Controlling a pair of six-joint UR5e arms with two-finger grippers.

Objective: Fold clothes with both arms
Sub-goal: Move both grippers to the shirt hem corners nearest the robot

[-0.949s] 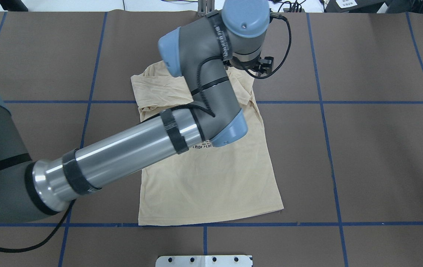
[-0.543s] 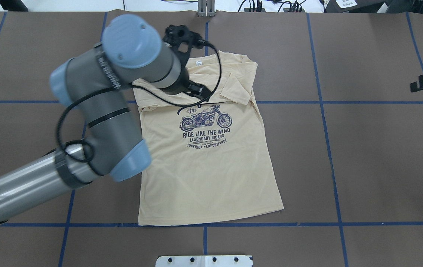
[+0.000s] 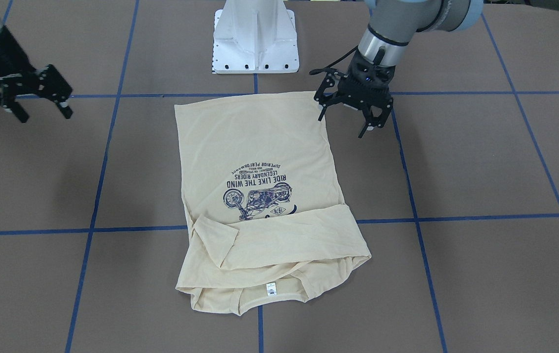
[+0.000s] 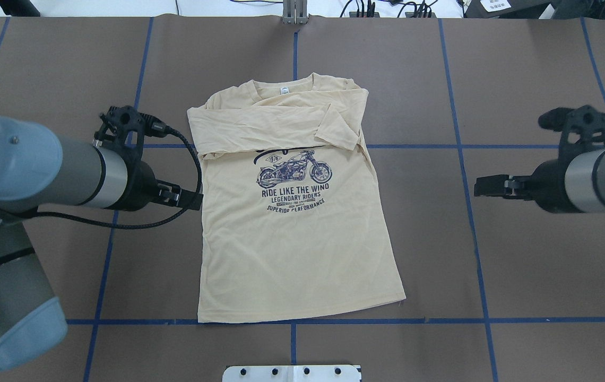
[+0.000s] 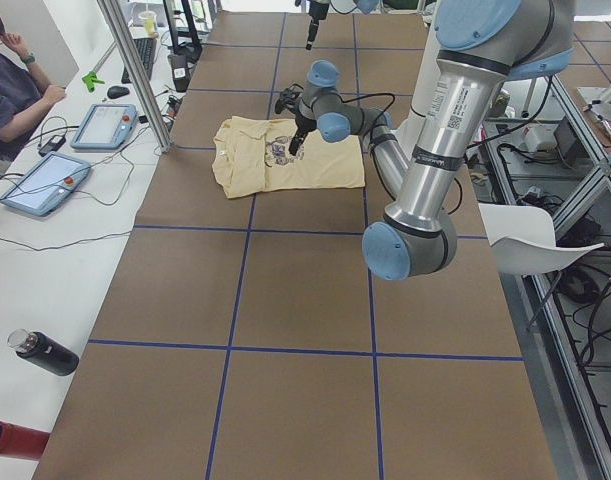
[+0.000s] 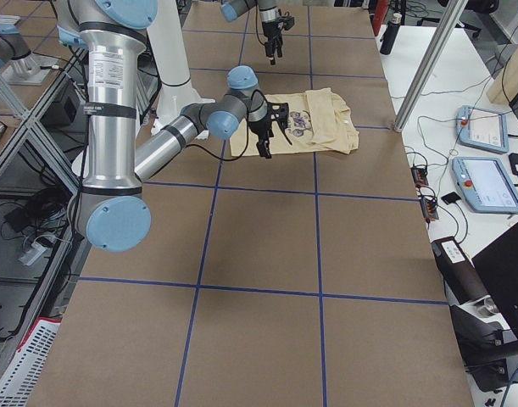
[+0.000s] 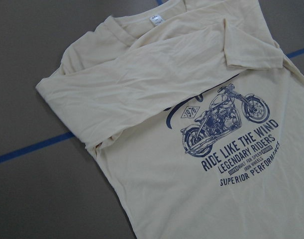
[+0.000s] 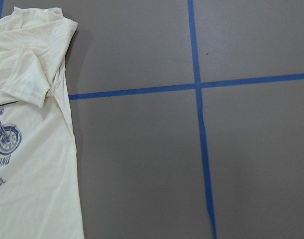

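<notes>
We see the shirt [image 4: 297,239] lying flat in the middle of the table [image 4: 520,265], print side up. Its hem runs along a blue tape line [image 4: 440,320] on the robot's side, and its neck points toward the far edge. The motorcycle print [image 4: 294,170] reads upright from the robot's side. A small white label [image 4: 284,90] shows inside the collar. A long sleeve [image 4: 260,124] is folded across the chest, its cuff ending near the shirt's right side, and it covers the top edge of the print. The cloth around the shoulders is bunched and wrinkled, while the lower half lies smooth.

The left arm [image 4: 26,170] reaches in from the table's left side. We find the left gripper [image 3: 341,125] raised above the table, just beside the shirt's left edge. Its fingers are spread apart and hold nothing. Its wrist camera looks down on the collar, the folded sleeve and the print.

The right arm [image 4: 599,178] comes in from the right side. The right gripper [image 3: 44,115] hangs well apart from the shirt, fingers also spread and empty. Its wrist camera catches only the shirt's right edge and bare table.

The white base [image 3: 255,37] stands at the robot's edge. A seated person [image 5: 10,95] is beside the far edge.
</notes>
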